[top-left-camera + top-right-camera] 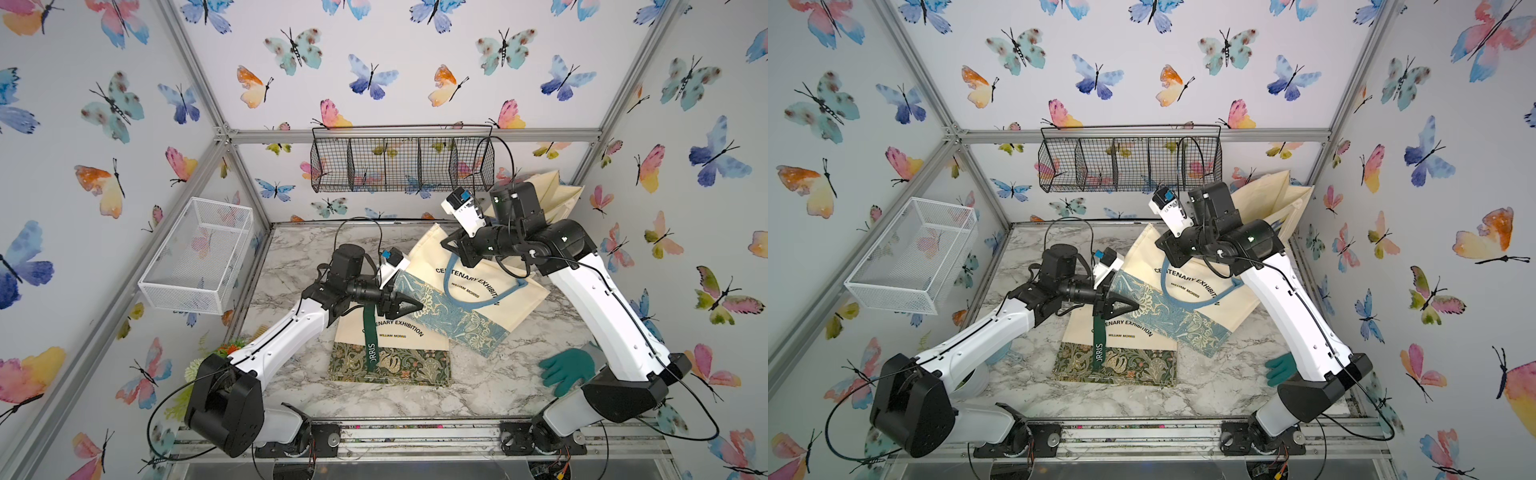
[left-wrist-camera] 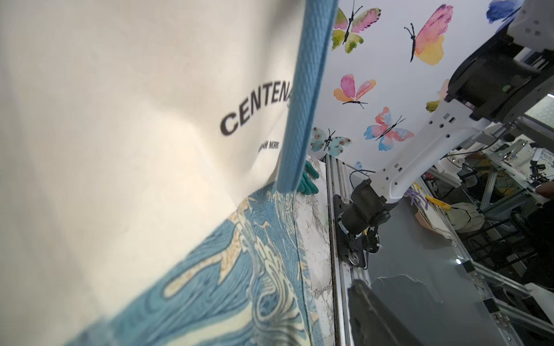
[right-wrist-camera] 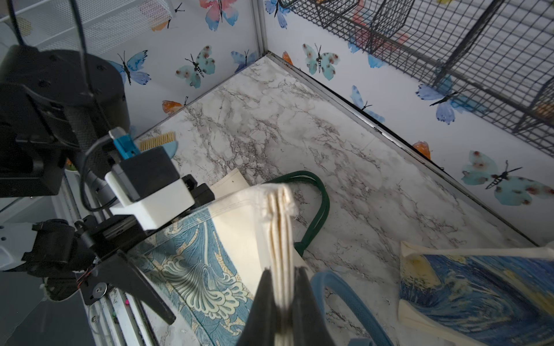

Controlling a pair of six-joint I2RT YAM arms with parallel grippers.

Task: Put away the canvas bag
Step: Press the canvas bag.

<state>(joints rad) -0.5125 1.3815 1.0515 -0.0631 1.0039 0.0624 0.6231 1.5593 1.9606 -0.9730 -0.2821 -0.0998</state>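
A: In both top views, how does the canvas bag (image 1: 428, 262) look?
B: Cream, blue floral band, blue handle, slanting up off the table (image 1: 478, 386) over a green-banded bag (image 1: 415, 365). A third bag (image 1: 557, 195) leans in the far right corner. Two wall baskets: black wire basket (image 1: 401, 170), white mesh basket (image 1: 178, 295). The left gripper (image 1: 415, 306) hangs beside the blue band.
A: Left wrist view?
B: Its jaws stand wide, one finger (image 2: 377, 317) off the cloth, holding nothing.
A: Right wrist view?
B: The right gripper (image 3: 283, 271) pinches the bag's folded cream top edge.
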